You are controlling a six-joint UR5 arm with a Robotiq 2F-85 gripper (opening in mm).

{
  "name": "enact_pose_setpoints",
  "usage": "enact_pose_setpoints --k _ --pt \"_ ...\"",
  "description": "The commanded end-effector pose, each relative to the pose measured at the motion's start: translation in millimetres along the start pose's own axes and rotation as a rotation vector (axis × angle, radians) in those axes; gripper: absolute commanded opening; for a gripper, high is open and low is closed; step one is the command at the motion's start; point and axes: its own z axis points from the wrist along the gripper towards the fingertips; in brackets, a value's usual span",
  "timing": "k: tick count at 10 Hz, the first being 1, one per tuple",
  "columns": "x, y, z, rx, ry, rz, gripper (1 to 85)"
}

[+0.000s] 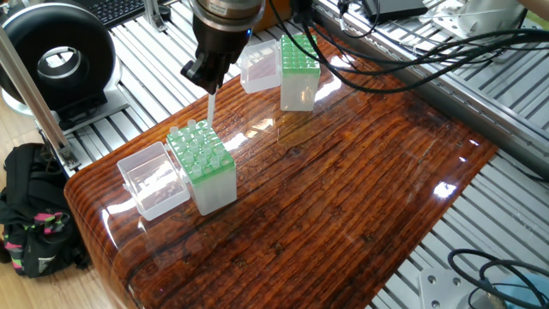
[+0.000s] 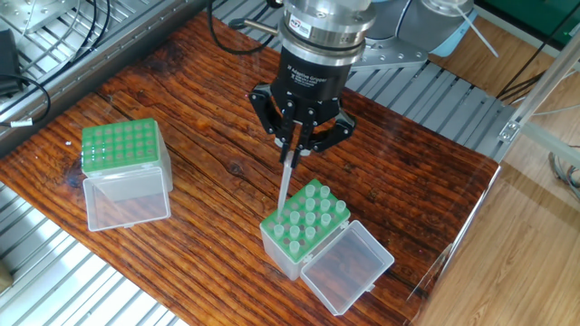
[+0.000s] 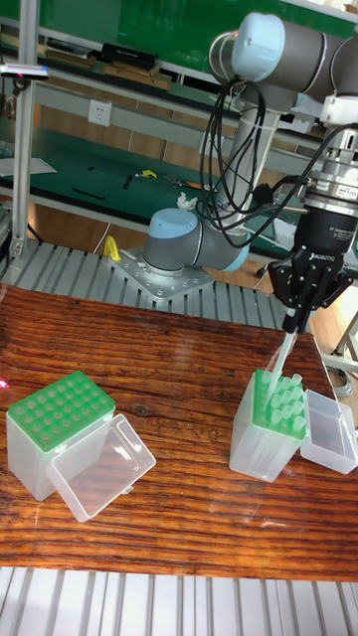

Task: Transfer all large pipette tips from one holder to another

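Above the near green-topped translucent tip holder (image 2: 304, 226), the black two-finger gripper (image 2: 294, 150) has its fingers (image 2: 285, 135) drawn together, clamped on the wide top of one slender translucent whitish pipette tip (image 2: 285, 186). That tip hangs nearly upright, its point just over the holder's green grid; whether it has cleared the hole cannot be told. More whitish tips (image 1: 199, 146) stand in that holder, whose clear hinged lid (image 2: 347, 266) lies open beside it. Well apart on the glossy brown wooden table (image 2: 190, 136) stands a second green-topped holder (image 2: 120, 149), its lid open too.
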Motion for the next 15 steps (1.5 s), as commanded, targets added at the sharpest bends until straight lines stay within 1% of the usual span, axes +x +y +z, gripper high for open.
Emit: enact_pose_setpoints --k 1,3,4,5,6,9,11,13,15 --pt "-6.4 -0.4 1.6 -0.007 -0.002 0.002 1.0" --pt "-6.5 0.1 5.2 -0.008 -0.002 0.004 1.0" --pt "-3.2 4.4 6.8 -0.011 0.001 0.007 1.0" --pt "1.2 8.4 7.8 -0.003 0.000 0.013 1.0" --pt "3.3 9.3 7.1 0.001 0.001 0.015 1.0" --pt "3.2 8.1 6.4 0.004 0.002 0.014 1.0" --pt "3.3 9.2 1.2 0.000 0.000 0.013 1.0" --pt "6.4 9.6 -5.9 -0.003 0.009 0.010 1.0" --pt "9.2 8.8 -7.6 -0.004 0.015 0.009 1.0"
